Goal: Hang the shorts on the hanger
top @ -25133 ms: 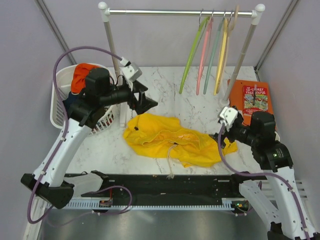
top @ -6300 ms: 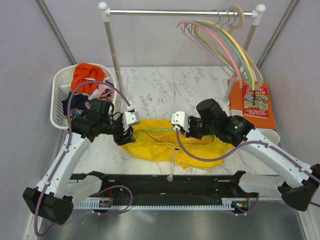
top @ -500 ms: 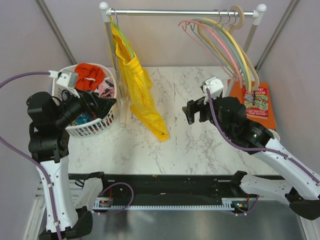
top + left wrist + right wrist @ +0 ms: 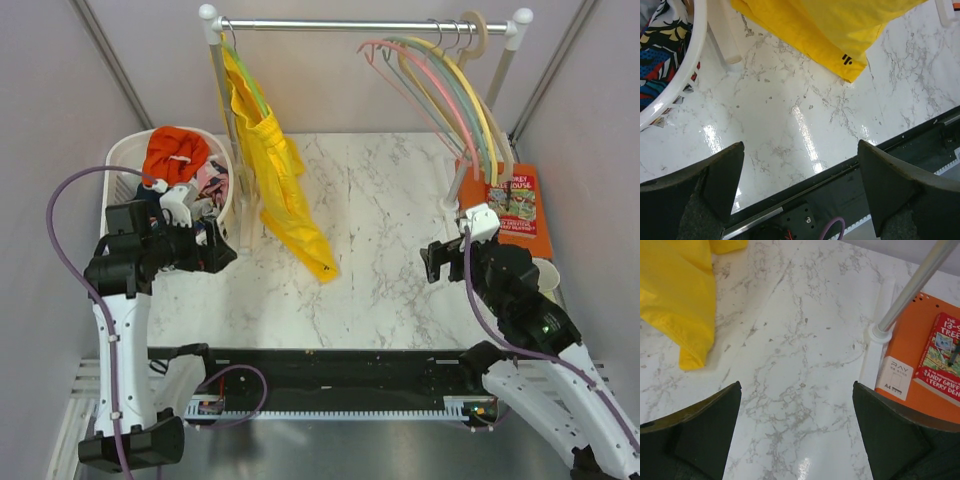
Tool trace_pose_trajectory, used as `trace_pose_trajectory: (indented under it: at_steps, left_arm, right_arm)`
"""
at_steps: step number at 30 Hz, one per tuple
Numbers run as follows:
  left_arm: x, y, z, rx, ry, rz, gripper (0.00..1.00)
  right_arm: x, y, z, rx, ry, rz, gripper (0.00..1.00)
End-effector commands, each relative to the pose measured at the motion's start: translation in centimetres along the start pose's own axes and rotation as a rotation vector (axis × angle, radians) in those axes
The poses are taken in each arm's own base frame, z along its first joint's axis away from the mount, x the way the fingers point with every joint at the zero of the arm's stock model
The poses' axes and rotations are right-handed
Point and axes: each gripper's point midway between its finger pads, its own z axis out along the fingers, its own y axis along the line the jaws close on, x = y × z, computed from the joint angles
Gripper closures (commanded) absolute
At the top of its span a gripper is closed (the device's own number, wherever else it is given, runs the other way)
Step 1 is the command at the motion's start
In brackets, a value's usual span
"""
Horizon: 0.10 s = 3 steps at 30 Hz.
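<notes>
The yellow shorts (image 4: 272,165) hang from the light green hanger (image 4: 256,92), hooked at the left end of the rail, and their lowest corner reaches down to the marble table. In the left wrist view the hem with its small dark logo (image 4: 846,58) shows at the top. My left gripper (image 4: 222,255) hovers beside the basket, open and holding nothing, well apart from the shorts. My right gripper (image 4: 432,262) hovers over the right side of the table, also open and holding nothing. The right wrist view has the shorts (image 4: 675,295) at its upper left.
A white laundry basket (image 4: 118,165) at the left holds an orange-red garment (image 4: 175,155) and patterned clothes. Several other hangers (image 4: 460,90) hang at the rail's right end. An orange pad with a book (image 4: 512,205) lies by the right rack post (image 4: 915,285).
Both arms have drawn back toward the near edge. The left gripper dropped lower beside the basket, and the right gripper moved right and nearer. The shorts stay hanging.
</notes>
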Motion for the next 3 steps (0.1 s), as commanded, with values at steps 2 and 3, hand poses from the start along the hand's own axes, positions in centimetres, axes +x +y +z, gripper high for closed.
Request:
trace_pose_trajectory:
  at_steps: [2, 3]
  left_arm:
    - [-1.15, 1.03, -0.64, -0.058, -0.028, 0.105, 0.0]
    - [-1.41, 1.24, -0.6, -0.064, -0.024, 0.116, 0.01]
  right_arm:
    - [1.23, -1.69, -1.07, 0.041, 0.0, -0.051, 0.02]
    - [1.14, -1.8, -1.19, 0.044, -0.003, -0.049, 0.02]
